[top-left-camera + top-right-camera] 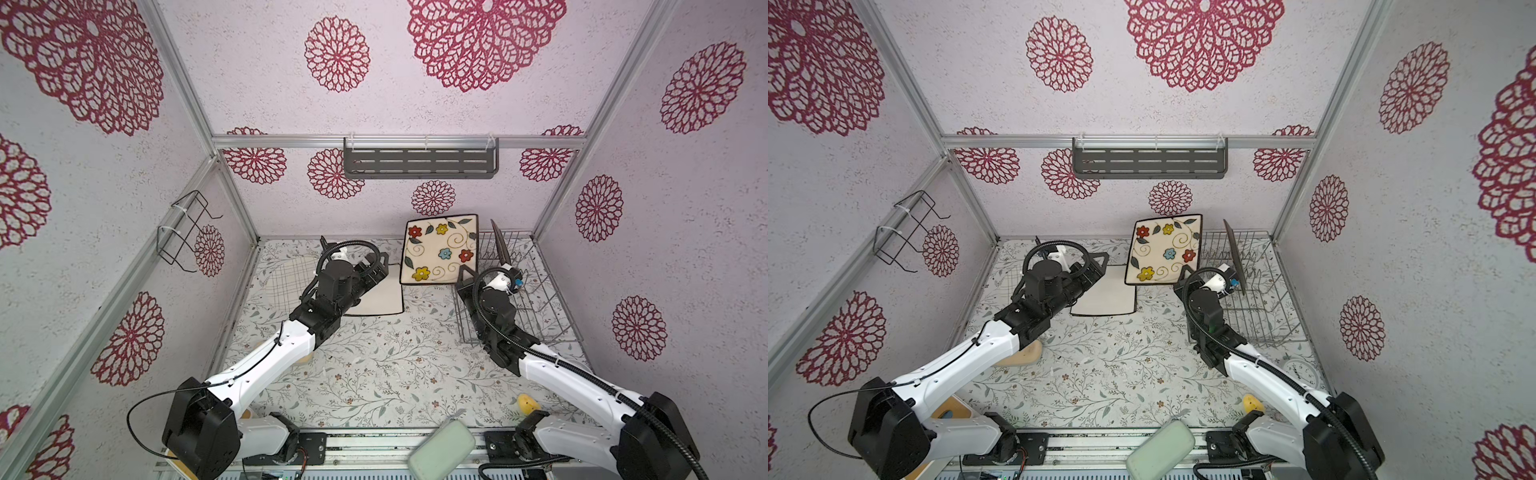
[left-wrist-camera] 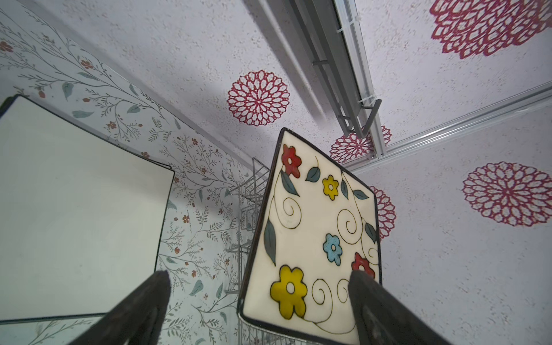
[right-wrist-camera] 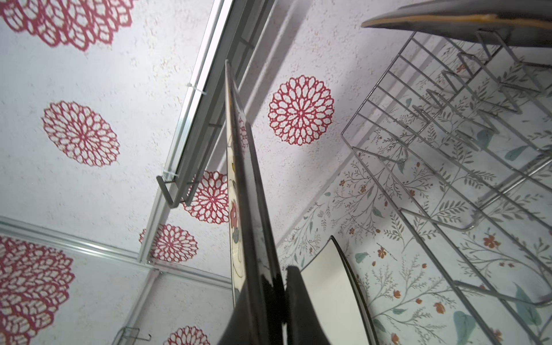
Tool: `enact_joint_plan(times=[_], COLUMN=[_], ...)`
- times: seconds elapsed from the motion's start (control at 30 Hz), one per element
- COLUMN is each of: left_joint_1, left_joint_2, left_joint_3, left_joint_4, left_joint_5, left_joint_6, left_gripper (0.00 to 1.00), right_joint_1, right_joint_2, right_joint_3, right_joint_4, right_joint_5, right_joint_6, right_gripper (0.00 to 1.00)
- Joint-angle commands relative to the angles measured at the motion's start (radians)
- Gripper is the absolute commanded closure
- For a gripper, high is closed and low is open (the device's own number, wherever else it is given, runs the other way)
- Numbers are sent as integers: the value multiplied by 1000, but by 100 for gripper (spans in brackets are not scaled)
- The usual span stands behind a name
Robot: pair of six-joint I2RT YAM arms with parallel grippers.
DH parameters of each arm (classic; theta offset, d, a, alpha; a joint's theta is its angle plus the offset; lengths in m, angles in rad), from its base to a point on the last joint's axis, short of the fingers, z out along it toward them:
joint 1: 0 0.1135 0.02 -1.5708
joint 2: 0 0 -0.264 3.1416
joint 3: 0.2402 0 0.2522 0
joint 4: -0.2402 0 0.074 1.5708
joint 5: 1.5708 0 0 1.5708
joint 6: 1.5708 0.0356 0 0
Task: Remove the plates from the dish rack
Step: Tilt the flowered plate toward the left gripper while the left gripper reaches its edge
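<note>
My right gripper (image 3: 277, 279) is clamped on the bottom corner of the cream rounded-square plate with painted flowers and a dark rim (image 1: 438, 253). One black finger (image 3: 298, 298) lies against the plate's glossy dark back. The plate rises edge-on from the jaws, steeply tilted, with its flowered face turned toward my other arm. I cannot tell whether its lowest edge touches anything beneath. On the outer side of that gripper sits the large silver wire dish rack (image 1: 540, 309), its upright prongs close beside the wrist. The dark brown plate (image 1: 500, 247) stands on edge among those prongs, just beyond the right gripper and apart from the held plate. My left gripper (image 2: 260, 277) is spread wide with nothing between its fingers (image 2: 158, 286). It points at the flowered face, and the held plate's near edge shows between the two fingertips in the left wrist view. I cannot tell whether either one touches it. Below the left gripper, toward its outer finger, the white rounded-square plate with a thin black rim (image 1: 382, 297) lies flat on the leaf-and-flower patterned table mat (image 1: 374, 374). Behind that gripper and partly under its arm, the round cream plate with dark grid lines (image 1: 286, 278) also lies flat on the mat, near the white one.
</note>
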Motion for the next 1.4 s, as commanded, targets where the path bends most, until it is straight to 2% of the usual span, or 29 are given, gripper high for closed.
enact_joint_plan(times=[0.0,0.4,0.77,1.37], left_joint_1=[-12,-73,-144,-169], left_joint_2=[-5,63,102,204], left_joint_3=[-11,-28,-29,-75], left_joint_4=[93,274,347,573], left_joint_5=[-7,-52,-119,-90], left_joint_6=[-39,-116,-137,-284], left_gripper=[3,3,3,1], right_joint_1=[15,65,78,91], right_joint_2=[-16,92,142,167], right_joint_3=[57,115,135,146], right_joint_4=[324,350,421,448], right_joint_5=[113,201,232,227], right_joint_6=[163,336,365,413], right_gripper=[100,100,100,100])
